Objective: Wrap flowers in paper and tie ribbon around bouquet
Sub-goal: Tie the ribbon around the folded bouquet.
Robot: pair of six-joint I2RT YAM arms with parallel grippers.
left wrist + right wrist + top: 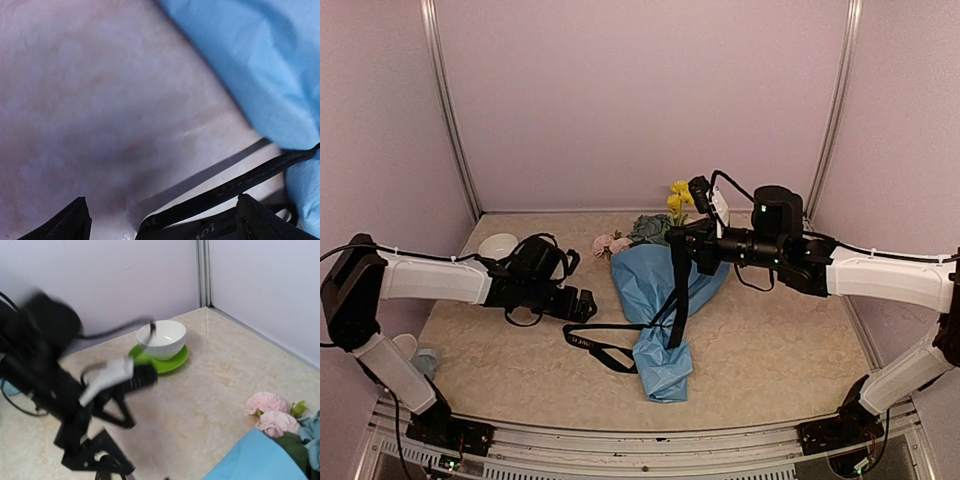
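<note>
As ribbon point(676, 290) hangs, right tool point(677, 238) grips.

The paper point(645, 275) is thin, matt and crinkly. The ribbon point(677, 295) is black cloth. The worktop point(770, 340) looks like smooth stone.

Top view: high at near edge, looks down over whole worktop point(770, 340). Left wrist: very close, faces paper point(250, 55) edge and ribbon point(250, 179). Right wrist: low, faces across worktop to left arm point(45, 370); shares flowers point(267, 410) with top view.
</note>
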